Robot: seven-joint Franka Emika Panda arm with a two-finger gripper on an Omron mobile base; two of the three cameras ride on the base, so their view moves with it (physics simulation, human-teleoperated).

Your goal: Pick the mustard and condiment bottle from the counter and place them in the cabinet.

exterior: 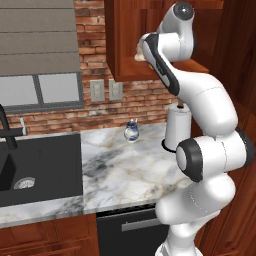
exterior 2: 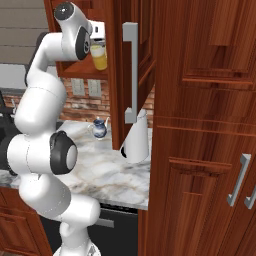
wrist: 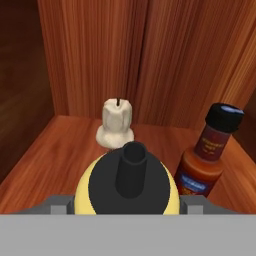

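My gripper point(wrist: 127, 212) clamped on mustard point(wrist: 127, 187) body, inside cabinet point(wrist: 90, 55) above shelf. Judge it light, squeezable plastic, slick; mid-body best hold. Yellow, dark top from above. Condiment bottle point(wrist: 207, 157) just beyond, upright on shelf: red-brown, black cap, probably rigid.

The yellow mustard point(wrist: 127, 187), dark nozzle up, stood upright inside the reddish-brown wooden cabinet point(wrist: 95, 60). Just beside it on the shelf stood the red-brown condiment bottle point(wrist: 209, 152), black-capped, upright. Below lay the veined marble counter point(exterior: 127, 167).
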